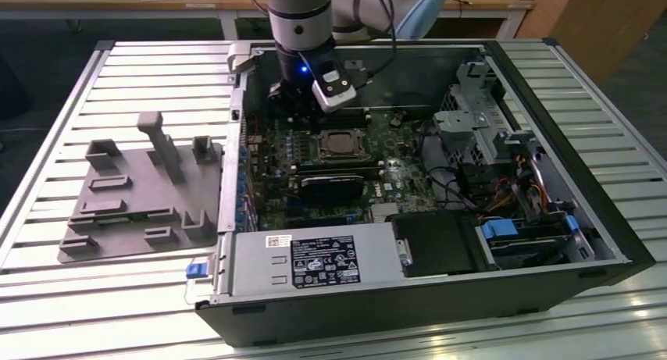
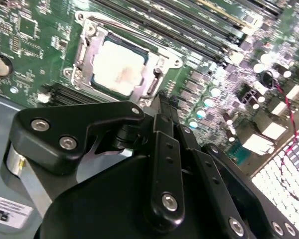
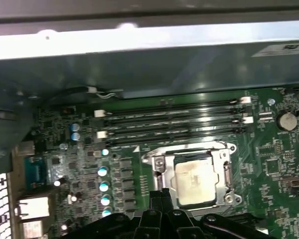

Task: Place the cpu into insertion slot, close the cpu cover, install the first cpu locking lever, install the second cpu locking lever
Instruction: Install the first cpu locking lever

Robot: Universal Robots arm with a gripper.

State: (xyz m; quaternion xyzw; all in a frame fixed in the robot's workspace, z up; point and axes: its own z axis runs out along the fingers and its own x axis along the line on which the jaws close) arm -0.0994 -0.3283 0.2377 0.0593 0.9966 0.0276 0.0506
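Gripper point(image 2: 165, 99) fingers pressed together, nothing between them. Tips hang above the motherboard point(image 3: 269, 164), just beside one edge of the socket and off the chip itself.

The cpu point(image 2: 117, 67): pale silvery top, seated flat in the insertion slot point(image 2: 70, 74). The cpu cover point(image 2: 87, 55) lies down over it, and the chip's top shows through the cover's square window. In both wrist views the cpu sits just past the fingertips, close but apart. In the exterior view the cpu point(image 1: 339, 144) is near the middle of the board, and the gripper point(image 1: 297, 110) stands to the exterior view's left of it, nearer the far wall of the case.

Beyond the socket, on the side away from the gripper: a row of long dark memory slots point(image 3: 174, 122). To one side: a line of small pale-topped capacitors point(image 3: 103, 172). To the other: a coin battery point(image 3: 287, 119).

The board lies in an open computer case point(image 1: 583, 180), with the power supply point(image 1: 312, 262) along its near edge. The case rests on a slatted metal surface point(image 1: 62, 102). A grey moulded fixture point(image 1: 136, 196) sits beside it on the exterior view's left.
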